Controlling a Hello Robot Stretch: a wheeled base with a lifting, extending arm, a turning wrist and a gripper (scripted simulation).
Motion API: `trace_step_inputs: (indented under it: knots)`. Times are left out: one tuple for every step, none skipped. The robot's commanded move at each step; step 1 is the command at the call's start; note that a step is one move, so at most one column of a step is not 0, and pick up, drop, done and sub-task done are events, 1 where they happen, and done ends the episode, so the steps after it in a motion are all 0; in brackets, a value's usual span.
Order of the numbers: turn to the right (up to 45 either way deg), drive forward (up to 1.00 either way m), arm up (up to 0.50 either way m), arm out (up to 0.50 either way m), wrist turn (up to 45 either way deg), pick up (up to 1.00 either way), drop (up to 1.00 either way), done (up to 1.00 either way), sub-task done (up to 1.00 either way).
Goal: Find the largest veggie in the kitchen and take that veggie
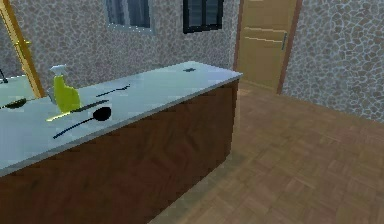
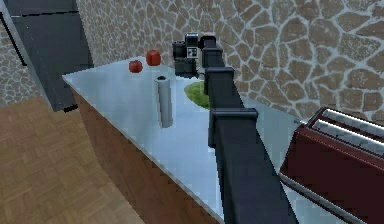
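Green veggie (image 2: 196, 93) lies low on your smooth grey countertop (image 2: 120, 95), beside the arm bar, near the gripper (image 2: 182, 52). You can't tell the finger state or whether it holds anything. Boxy dark-red toaster (image 2: 340, 160), upright white roll (image 2: 163, 100), yellow-filled spray bottle (image 1: 64, 90), two round red tomatoes (image 2: 135, 66).

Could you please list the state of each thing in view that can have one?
Door: shut.
Spray bottle: upright on the counter.
Ladle: lying flat.
Fridge: shut.
White roll: upright.
Green veggie: lying on the counter, partly behind the arm.
Gripper: cannot tell whether it holds anything.
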Motion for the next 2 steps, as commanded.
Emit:
trace_step_inputs:
  knots:
    - [0.0, 0.00, -0.08, 0.00, 0.0, 0.00, 0.00, 0.00, 0.00]
    - [0.0, 0.00, 0.00, 0.00, 0.0, 1.00, 0.00, 0.00, 0.00]
